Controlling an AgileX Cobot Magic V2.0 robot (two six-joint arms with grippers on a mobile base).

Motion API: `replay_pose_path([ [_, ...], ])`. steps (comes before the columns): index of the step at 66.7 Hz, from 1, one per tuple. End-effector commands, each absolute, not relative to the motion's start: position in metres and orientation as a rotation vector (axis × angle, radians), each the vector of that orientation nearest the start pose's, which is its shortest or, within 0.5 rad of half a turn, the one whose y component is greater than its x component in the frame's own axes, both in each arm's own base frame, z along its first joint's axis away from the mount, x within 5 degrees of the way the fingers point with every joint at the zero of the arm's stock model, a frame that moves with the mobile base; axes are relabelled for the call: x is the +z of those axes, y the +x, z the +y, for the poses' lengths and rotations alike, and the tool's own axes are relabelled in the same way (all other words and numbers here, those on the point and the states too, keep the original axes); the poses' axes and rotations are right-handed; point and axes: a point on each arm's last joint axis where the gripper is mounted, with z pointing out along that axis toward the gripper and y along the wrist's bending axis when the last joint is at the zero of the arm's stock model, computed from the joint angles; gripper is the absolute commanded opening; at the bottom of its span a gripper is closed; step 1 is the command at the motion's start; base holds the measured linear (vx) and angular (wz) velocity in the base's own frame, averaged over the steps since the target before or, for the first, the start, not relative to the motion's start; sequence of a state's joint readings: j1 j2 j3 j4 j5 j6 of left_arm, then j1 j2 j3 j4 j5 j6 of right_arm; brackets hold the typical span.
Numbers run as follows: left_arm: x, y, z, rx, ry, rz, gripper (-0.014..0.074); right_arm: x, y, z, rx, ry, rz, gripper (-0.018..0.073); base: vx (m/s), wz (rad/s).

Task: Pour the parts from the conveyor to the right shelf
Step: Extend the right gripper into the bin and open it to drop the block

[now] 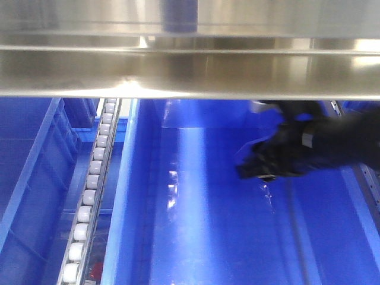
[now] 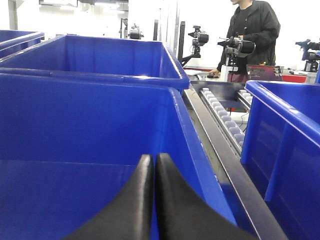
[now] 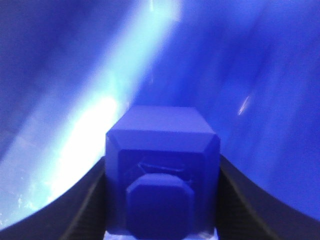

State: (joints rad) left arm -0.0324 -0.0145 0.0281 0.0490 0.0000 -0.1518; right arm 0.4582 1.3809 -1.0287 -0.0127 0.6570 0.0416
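Observation:
My right gripper [image 3: 162, 200] is shut on a small blue box-shaped container [image 3: 162, 135] held between its black fingers [image 3: 92, 195]. What is in the container is hidden. In the front view the right gripper [image 1: 261, 163] and its black arm reach from the right over the large blue bin [image 1: 196, 231], with a bit of the blue container [image 1: 244, 153] showing at its tip. My left gripper [image 2: 153, 159] is shut and empty, hovering over the inside of a blue bin [image 2: 75, 125]. The left gripper is not in the front view.
A steel shelf beam [image 1: 190, 71] spans the top of the front view. A roller track [image 1: 95, 178] runs between the large bin and another blue bin [image 1: 29, 178]. In the left wrist view more blue bins [image 2: 285, 130], rollers [image 2: 225, 115] and a person [image 2: 250, 30] appear.

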Motion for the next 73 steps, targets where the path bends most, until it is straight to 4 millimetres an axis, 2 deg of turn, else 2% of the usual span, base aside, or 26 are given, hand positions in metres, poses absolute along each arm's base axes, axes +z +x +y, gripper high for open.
replay_pose_path([
  [1,0.203,0.056,-0.002,-0.13,-0.057,1.435,-0.0006,0.302,0.277,0.136,0.225,-0.458,2.433,0.0031,0.0,0.0],
  [25,0.203,0.056,-0.002,-0.13,-0.057,1.435,-0.0006,0.265,0.323,0.158,0.202,-0.398,2.6,0.0058,0.0,0.0],
  [40,0.203,0.056,-0.002,-0.13,-0.057,1.435,-0.0006,0.251,0.344,0.168,0.175,-0.367,2.683,0.0129,0.0,0.0],
  [47,0.203,0.056,-0.002,-0.13,-0.057,1.435,-0.0006,0.248,0.352,0.172,0.167,-0.367,2.703,0.0197,0.0,0.0],
  [57,0.203,0.056,-0.002,-0.13,-0.057,1.435,-0.0006,0.245,0.36,0.176,0.157,-0.37,2.725,0.0342,0.0,0.0],
  [65,0.203,0.056,-0.002,-0.13,-0.057,1.435,-0.0006,0.242,0.362,0.177,0.154,-0.371,2.733,0.0483,0.0,0.0],
  [73,0.203,0.056,-0.002,-0.13,-0.057,1.435,-0.0006,0.242,0.363,0.177,0.155,-0.37,2.73,0.0573,0.0,0.0],
])
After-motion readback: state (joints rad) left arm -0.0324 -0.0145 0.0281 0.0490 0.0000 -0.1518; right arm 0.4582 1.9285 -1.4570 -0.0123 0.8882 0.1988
